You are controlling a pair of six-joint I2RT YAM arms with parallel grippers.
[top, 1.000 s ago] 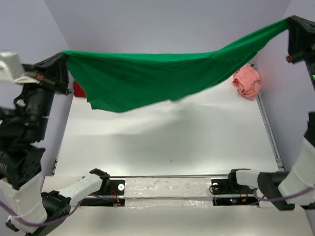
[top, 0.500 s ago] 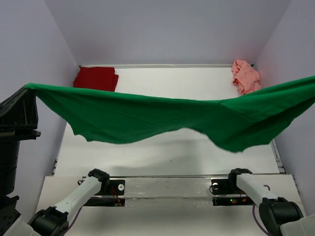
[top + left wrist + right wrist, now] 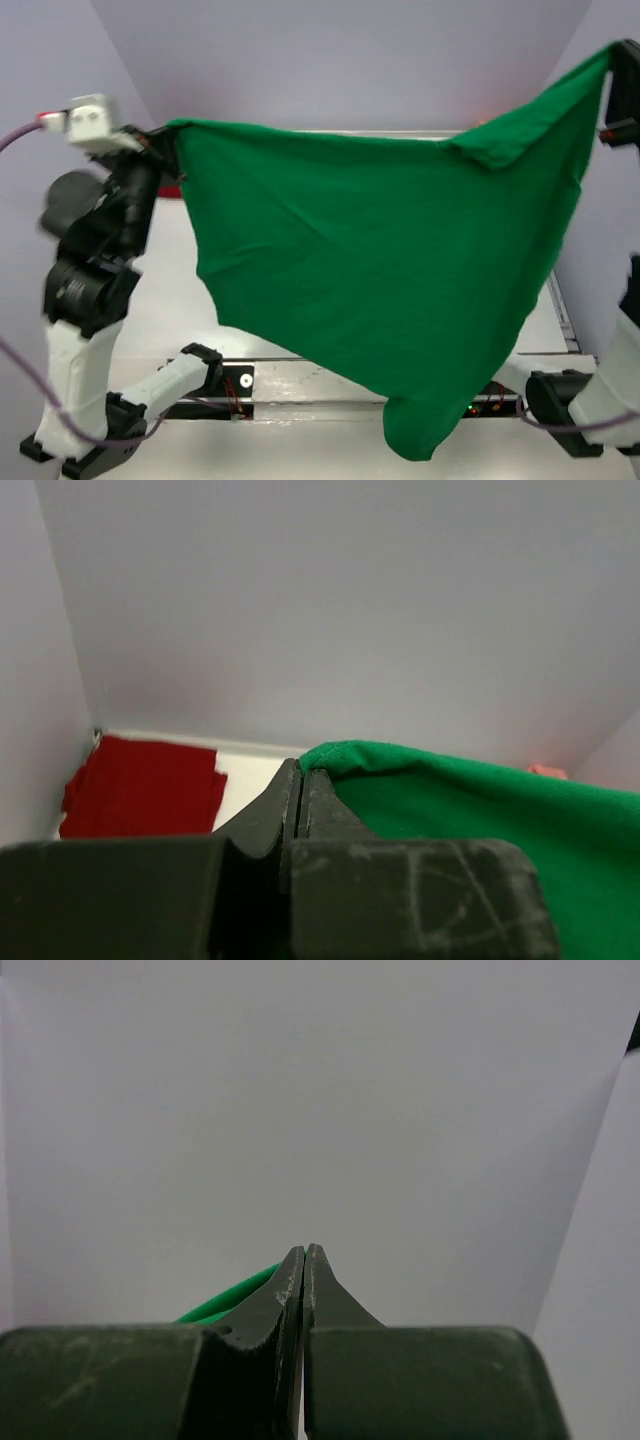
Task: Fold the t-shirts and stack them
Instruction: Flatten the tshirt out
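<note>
Step in hand, as I read it: spreading the green t-shirt in the air before laying it flat for the first fold. The left gripper has its jaws pressed together on a hemmed edge, with cloth falling away to the right of its fingertips. The right gripper is likewise pinched tight. A sliver of green shows just left of and below its tips, so I take it as clamped on the opposite corner. From overhead the shirt hangs between the two grippers as a broad sheet, and the lower part tapers to a rolled end dangling toward the arm bases. The fabric is a matte, soft knit, limp, with a small flap turned over near the right gripper. The dark red t-shirt looks folded, flat and squarish, on the white table beyond and left of the left fingertips. Only a scrap of the salmon pink t-shirt shows, far right of that tool, so I can't tell its shape. Next move, my judgement: lower both grippers together with the top edge taut, so the dangling end lands first and the sheet drapes without bunching.
</note>
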